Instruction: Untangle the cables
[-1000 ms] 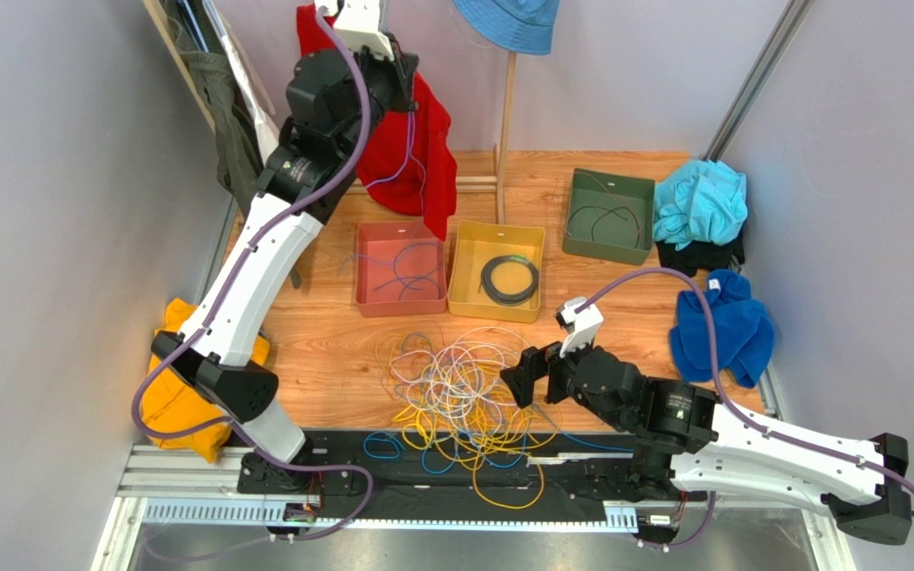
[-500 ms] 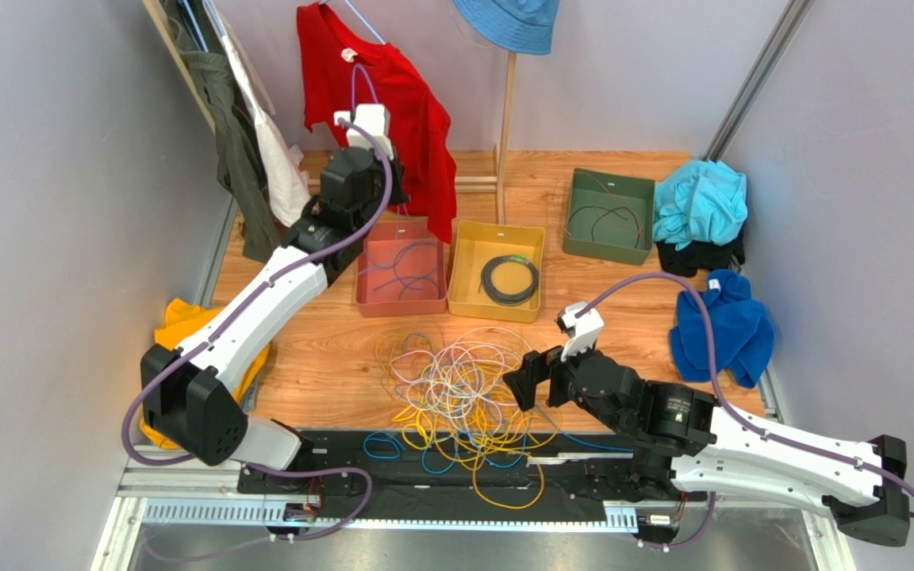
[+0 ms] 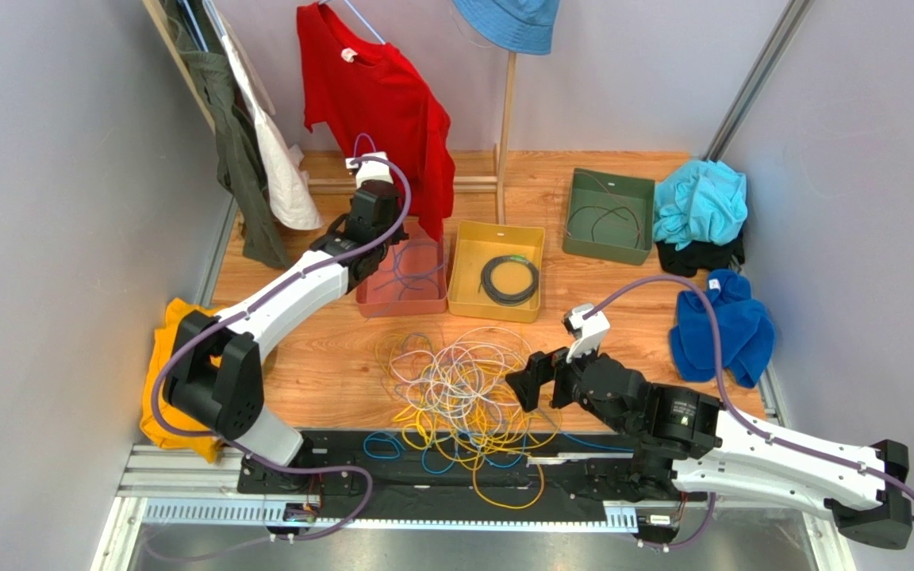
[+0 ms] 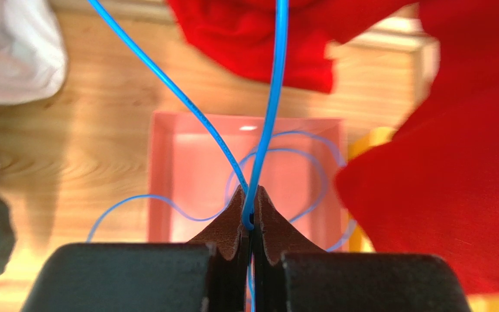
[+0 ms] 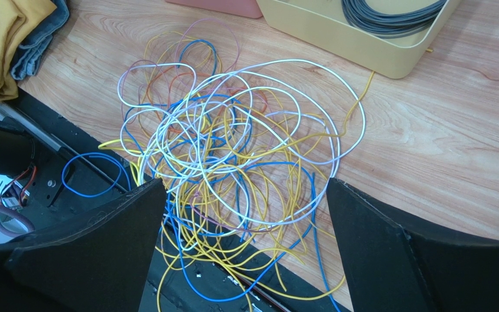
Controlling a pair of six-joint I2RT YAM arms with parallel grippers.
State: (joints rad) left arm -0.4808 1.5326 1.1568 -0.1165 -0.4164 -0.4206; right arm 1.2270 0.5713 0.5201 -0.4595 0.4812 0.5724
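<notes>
The cables (image 5: 232, 162) were yellow, white, blue and pale purple; the lone cable (image 4: 271, 78) was blue, the left tray (image 4: 187, 162) pink (the middle tray (image 3: 465, 244) yellow), the shirt (image 4: 454, 162) red, the worktop (image 5: 441, 130) wood-grained.

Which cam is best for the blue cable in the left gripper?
Left wrist: the blue cable is pinched in the shut left gripper, above the pink tray. Top external: too thin to trace by the arm. Right wrist misses it.
</notes>
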